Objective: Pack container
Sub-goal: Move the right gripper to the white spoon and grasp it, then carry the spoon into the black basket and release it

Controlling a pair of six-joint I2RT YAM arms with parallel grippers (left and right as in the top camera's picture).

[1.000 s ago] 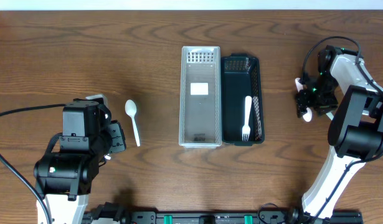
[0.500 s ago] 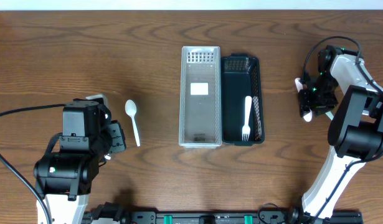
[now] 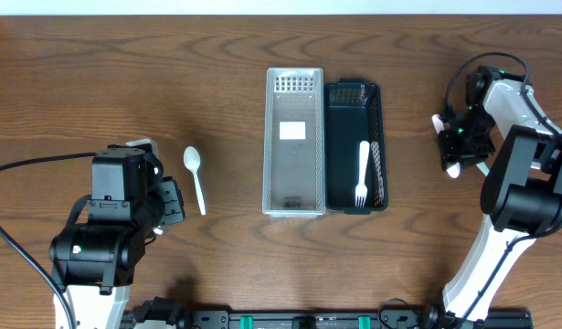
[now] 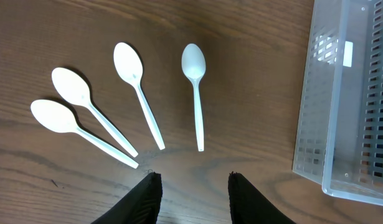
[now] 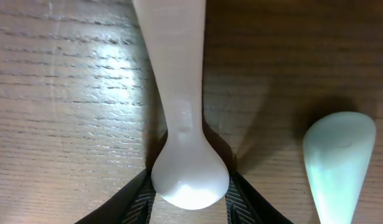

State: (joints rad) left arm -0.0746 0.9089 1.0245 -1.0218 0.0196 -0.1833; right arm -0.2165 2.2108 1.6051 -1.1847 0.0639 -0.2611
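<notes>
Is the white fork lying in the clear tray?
No, the white fork lies in the black tray, right beside the clear tray.

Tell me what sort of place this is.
Probably a robotics lab bench: a left arm and right arm at a wooden table, a clear tray, a black tray holding a fork, and plastic spoons.

Dark wood-grain table (image 3: 125,82); black cable (image 3: 34,162) trailing across it, near left edge.
</notes>
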